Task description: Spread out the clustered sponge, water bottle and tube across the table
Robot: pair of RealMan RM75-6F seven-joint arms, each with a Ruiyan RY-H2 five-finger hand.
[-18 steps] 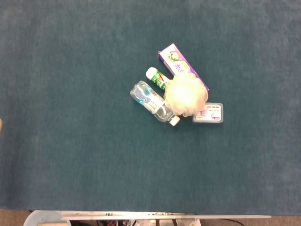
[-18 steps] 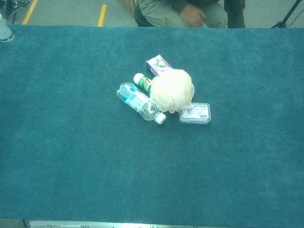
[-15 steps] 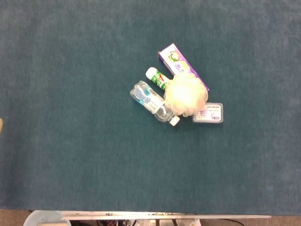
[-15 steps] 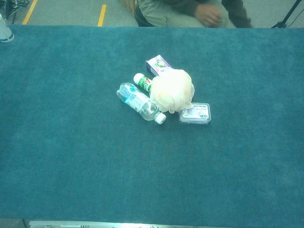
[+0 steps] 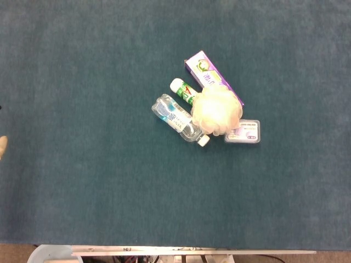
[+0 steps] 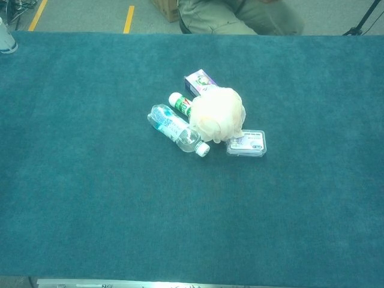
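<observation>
A teal-carpeted desk [image 6: 90,210] is seen from the robot's chest and head cameras, its near half bare. The task's things are gathered in one tight cluster a little right of the desk's middle. Nearest in the cluster, a clear water bottle [image 6: 177,131] is laid on its side, its white cap [image 6: 203,149] turned toward the camera and to the right, its blue-and-white label toward the far left. Just to its right, a small clear plastic case [image 6: 246,144] with a purple-printed label is laid flat, its far left corner tucked against the sponge. The sponge [image 6: 218,114], a pale cream mesh puff, is set at the centre of the group, touching the bottle's side and the case. Behind and to the left of it, a tube [image 6: 180,103] with a white cap and green-and-red print is shown running diagonally alongside the bottle, its lower end hidden under the sponge. Farthest in the cluster, a purple box [image 6: 200,80] is partly covered by the sponge; in the head view, the box [image 5: 205,74] is seen stretching diagonally beneath it. Beyond the desk's far edge, a seated person [image 6: 240,15] in khaki trousers is partly caught, blurred. Only a fingertip of the left hand is captured, at the head view's left edge, so how their fingers are set cannot be told.
</observation>
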